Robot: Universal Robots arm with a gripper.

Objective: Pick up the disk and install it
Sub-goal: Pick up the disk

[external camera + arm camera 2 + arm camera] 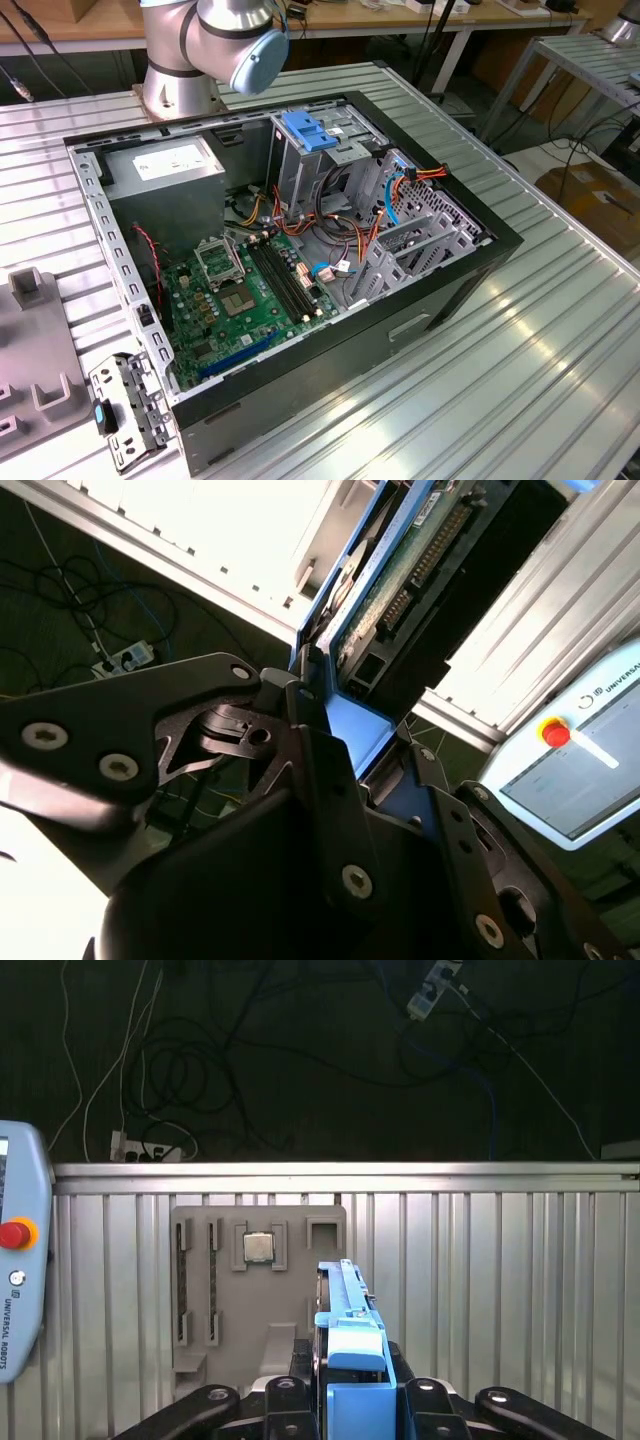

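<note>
In both wrist views my gripper [350,1405] [352,742] is shut on the disk [345,1310], its black fingers [285,1400] clamping the bright blue carrier rail from both sides. The first wrist view has the disk edge-on, held in the air over the ribbed metal table. In the second wrist view the disk [405,575] turns its green circuit-board face and a connector row to the camera. The exterior view has the open computer case [480,265] lying on the table, with a grey drive cage [300,175] at its far side.
A pale-blue latch plate [311,130] tops the drive cage. Orange, red and blue cables [400,185] cross the case beside the motherboard [250,290]. The arm's base [185,60] stands behind the case. A grey parts tray [258,1295] holding a chip and a teach pendant [18,1290] are nearby.
</note>
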